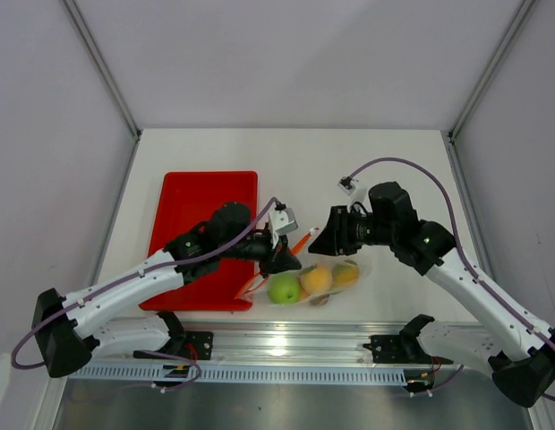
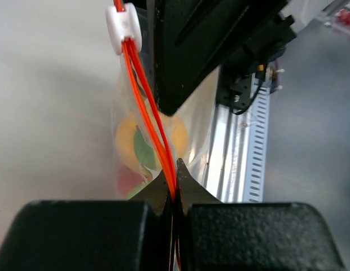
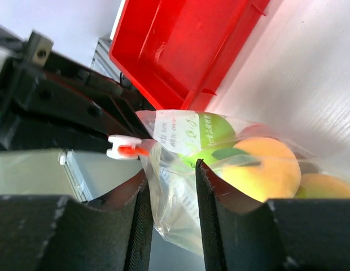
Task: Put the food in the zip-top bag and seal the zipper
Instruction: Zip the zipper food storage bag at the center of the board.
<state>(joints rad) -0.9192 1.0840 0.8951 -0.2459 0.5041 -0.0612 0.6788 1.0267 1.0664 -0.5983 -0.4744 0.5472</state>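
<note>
Your clear bag (image 3: 172, 209) holds the green apple (image 1: 284, 288), orange ball (image 1: 316, 279) and yellow fruit (image 1: 345, 272) side by side, with a small brown fruit (image 1: 319, 302) just below them. Its orange-red zipper (image 2: 149, 121) is raised; both tracks run close together from the white slider (image 2: 123, 28) to your left hand (image 2: 175, 186), which pinches them.

Only writing we can spot is a white label (image 3: 178, 132) on the zip-top bag (image 3: 175, 217), and honestly we can't make out a single word.

Overhead plus wrist close-ups sharing bag (image 1: 318, 279)
</note>
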